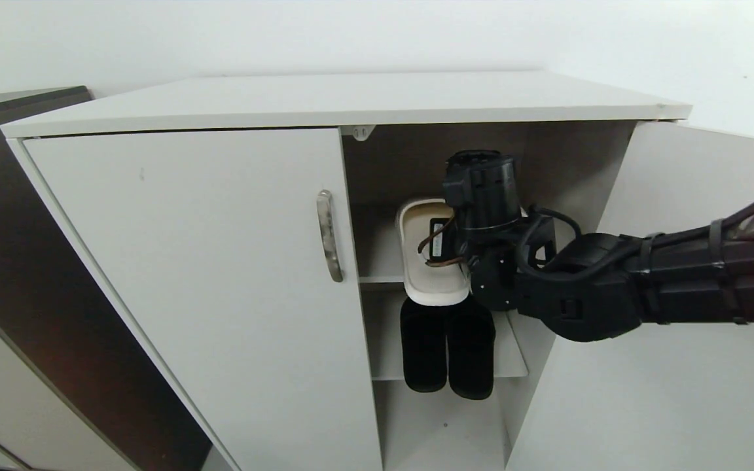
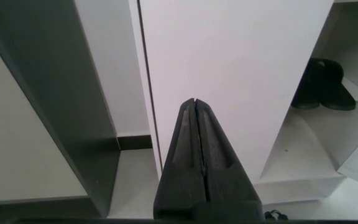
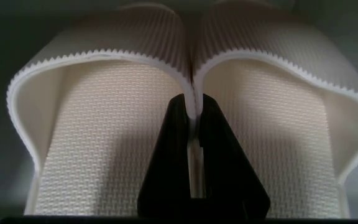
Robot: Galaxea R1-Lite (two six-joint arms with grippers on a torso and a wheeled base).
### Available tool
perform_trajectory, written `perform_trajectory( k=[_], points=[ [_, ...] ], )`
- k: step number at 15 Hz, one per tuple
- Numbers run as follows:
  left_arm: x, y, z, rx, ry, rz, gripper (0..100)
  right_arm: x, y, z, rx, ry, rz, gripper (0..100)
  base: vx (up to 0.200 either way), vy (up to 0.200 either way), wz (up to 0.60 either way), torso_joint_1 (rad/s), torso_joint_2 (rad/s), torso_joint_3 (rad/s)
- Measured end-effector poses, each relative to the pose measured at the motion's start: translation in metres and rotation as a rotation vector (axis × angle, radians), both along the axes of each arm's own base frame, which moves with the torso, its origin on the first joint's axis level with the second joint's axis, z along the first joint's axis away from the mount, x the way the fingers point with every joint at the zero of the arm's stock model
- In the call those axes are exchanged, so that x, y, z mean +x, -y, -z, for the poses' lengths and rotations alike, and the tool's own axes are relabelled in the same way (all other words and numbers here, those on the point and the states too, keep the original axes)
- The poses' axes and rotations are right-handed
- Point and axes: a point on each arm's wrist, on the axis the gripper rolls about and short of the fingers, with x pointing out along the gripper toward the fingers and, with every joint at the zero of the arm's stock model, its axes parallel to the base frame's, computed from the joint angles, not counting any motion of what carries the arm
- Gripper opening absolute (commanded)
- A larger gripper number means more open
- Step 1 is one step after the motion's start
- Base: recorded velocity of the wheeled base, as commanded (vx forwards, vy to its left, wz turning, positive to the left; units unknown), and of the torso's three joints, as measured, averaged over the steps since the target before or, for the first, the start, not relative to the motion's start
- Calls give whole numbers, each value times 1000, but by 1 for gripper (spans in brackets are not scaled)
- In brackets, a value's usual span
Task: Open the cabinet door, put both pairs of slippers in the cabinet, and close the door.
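The cabinet [image 1: 187, 275] has its right door [image 1: 678, 275] open, and the black slippers [image 1: 446, 353] sit on the middle shelf. The right end effector [image 3: 195, 106] holds the white slippers [image 1: 426, 261] at the upper shelf, clamped on them. Letting go and closing the door are left to do. The right wrist view shows the pinch on the two inner strap edges, which the head view hides. The left wrist view shows the left end effector [image 2: 194, 106] pressed together and empty, low by the shut door.

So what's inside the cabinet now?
Black slippers on the lower shelf, overhanging its edge. White slippers at the upper shelf, pinched by the right end effector. The closed left door hides the rest.
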Motion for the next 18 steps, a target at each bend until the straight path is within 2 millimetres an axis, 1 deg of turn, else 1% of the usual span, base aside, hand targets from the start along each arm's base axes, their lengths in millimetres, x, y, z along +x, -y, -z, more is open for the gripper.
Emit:
perform_trajectory(
  k=[3,6,12,18],
  points=[
    [0,0,0,0,0,0,0,24,-2,2,23,5,-41,0,0,0,0,0,0,0],
    [0,0,0,0,0,0,0,38,1,8,22,-6,-65,0,0,0,0,0,0,0],
    [0,0,0,0,0,1,0,51,1,3,-17,16,-56,0,0,0,0,0,0,0],
    [0,0,0,0,0,1,0,59,-2,11,-39,-9,-46,0,0,0,0,0,0,0]
  ],
)
